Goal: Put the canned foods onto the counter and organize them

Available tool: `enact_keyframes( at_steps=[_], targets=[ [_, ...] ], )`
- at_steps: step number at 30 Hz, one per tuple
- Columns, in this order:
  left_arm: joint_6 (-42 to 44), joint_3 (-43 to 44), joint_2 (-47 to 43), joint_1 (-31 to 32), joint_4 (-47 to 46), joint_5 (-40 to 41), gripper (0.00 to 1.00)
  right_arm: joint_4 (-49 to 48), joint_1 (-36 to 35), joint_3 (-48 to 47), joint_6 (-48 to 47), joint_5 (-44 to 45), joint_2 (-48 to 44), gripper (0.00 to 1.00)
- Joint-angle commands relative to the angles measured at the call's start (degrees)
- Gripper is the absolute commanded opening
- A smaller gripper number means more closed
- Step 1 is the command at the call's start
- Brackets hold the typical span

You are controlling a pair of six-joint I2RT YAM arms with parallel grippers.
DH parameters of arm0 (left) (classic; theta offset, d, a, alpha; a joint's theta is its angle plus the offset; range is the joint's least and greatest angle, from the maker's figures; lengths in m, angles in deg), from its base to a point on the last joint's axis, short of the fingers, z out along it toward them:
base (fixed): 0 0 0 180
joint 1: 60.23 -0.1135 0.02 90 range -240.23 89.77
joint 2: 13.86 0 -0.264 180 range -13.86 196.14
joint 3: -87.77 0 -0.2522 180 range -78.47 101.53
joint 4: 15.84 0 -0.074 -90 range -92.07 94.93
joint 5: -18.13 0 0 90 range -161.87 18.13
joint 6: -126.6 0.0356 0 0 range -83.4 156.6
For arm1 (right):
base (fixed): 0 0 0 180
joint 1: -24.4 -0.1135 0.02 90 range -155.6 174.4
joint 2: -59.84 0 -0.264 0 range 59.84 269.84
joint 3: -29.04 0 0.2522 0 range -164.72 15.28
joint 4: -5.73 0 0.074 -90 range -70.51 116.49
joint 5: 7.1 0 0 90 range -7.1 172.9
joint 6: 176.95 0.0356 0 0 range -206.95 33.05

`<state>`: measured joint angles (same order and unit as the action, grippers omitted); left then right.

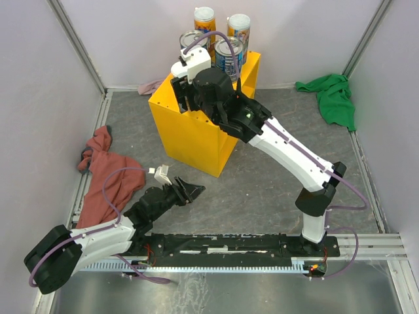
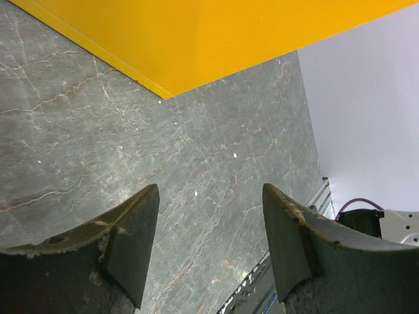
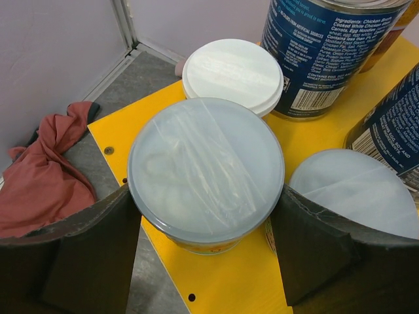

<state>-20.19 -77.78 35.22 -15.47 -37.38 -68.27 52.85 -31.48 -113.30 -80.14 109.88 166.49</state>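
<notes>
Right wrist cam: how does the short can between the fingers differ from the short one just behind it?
The clear-lidded short can has a see-through lid, is gripped by the right gripper, and is near the edge of the yellow box-shaped counter. The opaque white-lidded short can stands free, farther in. Both are upright, but only the white-lidded one stands on the counter top.

Counter [image 1: 196,140] sits mid-table toward far wall; on top: tall cans [image 1: 205,19] at far edge, wide cans [image 1: 229,55] just nearer, short cans [image 3: 232,72] near-left of those; middle short can [image 3: 206,170] still held between right gripper [image 3: 208,229] fingers; left cloth [image 1: 105,176] left of counter, right cloth [image 1: 334,98] far right.
</notes>
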Motion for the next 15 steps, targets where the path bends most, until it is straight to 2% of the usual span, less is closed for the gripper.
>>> enact_keyframes(
  at_steps=[1, 11, 15],
  targets=[
    [-2.3, -2.2, 0.0, 0.2, -3.2, -0.9, 0.71, -4.6, 1.5, -6.6, 2.0, -1.2, 0.0, 0.01],
    [-2.3, -1.8, 0.6, 0.3, -3.2, -1.3, 0.71, -4.9, 2.1, -3.3, 2.8, -1.5, -0.9, 0.02],
    [-2.4, -1.8, 0.7, 0.3, -3.3, -1.3, 0.71, -5.6, 2.1, -1.3, 2.8, -2.3, -2.1, 0.1]
  ],
)
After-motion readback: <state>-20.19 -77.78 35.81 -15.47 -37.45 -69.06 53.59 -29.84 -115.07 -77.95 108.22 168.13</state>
